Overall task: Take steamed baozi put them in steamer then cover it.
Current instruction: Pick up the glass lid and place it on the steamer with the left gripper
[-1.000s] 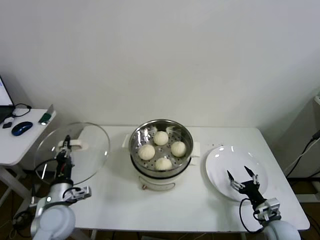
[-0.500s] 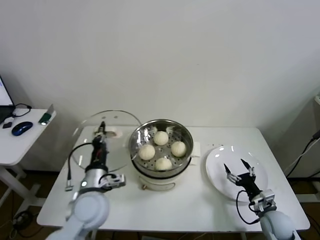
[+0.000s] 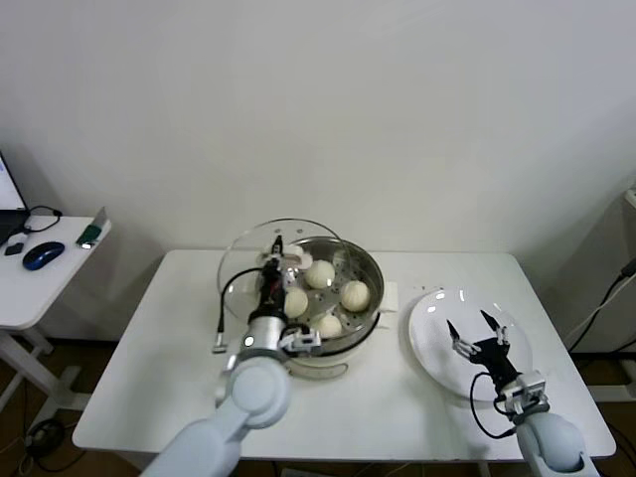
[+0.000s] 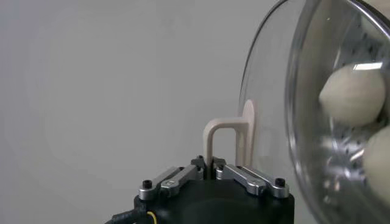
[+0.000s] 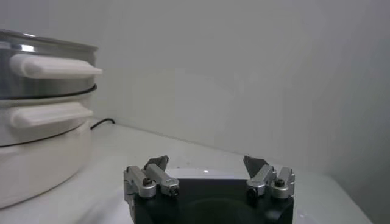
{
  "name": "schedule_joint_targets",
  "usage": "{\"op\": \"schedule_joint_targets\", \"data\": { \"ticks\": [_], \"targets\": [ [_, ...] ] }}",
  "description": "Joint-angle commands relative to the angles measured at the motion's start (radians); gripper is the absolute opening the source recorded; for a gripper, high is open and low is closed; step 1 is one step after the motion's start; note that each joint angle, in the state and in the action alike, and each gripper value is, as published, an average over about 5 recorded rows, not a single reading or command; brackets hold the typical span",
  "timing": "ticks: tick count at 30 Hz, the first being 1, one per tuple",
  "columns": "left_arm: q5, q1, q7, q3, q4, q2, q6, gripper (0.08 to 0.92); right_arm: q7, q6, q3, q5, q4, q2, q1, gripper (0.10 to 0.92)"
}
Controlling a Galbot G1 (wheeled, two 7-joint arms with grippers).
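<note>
The steel steamer (image 3: 370, 266) stands on its white base at the table's middle. Several cream-white baozi (image 3: 355, 294) lie on its perforated tray; two show through the glass in the left wrist view (image 4: 353, 94). My left gripper (image 3: 272, 262) is shut on the cream handle (image 4: 226, 139) of the clear glass cover (image 3: 248, 263). It holds the cover tilted, partly over the steamer's left rim. My right gripper (image 3: 480, 333) is open and empty over the white plate (image 3: 437, 343); in its wrist view (image 5: 207, 163) the jaws stand wide apart.
A side table with a blue mouse (image 3: 44, 254) stands at the far left. The steamer's white side handles (image 5: 53, 66) show in the right wrist view. The white wall is close behind the table.
My left gripper has carried the cover rightward from the table's left edge to the steamer's left rim. My right gripper has shifted slightly over the plate.
</note>
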Motion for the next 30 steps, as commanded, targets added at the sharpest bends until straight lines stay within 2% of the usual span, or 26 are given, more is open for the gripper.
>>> {"op": "schedule_joint_targets", "data": {
  "ticks": [1,10,30],
  "targets": [
    [0.047,-0.075,0.026,0.081,0.15,-0.168,0.049,0.149,0.001,0.002,0.006,-0.013,-0.014,0.006,0.013,0.823],
    [0.058,-0.08,0.025,0.088,0.196,-0.195,0.049,0.149,-0.002,0.006,0.016,-0.02,-0.029,0.011,0.023,0.823],
    [0.089,-0.057,0.058,0.079,0.193,-0.166,0.049,0.149,-0.004,0.01,0.007,-0.039,-0.04,0.02,0.035,0.823]
  ]
}}
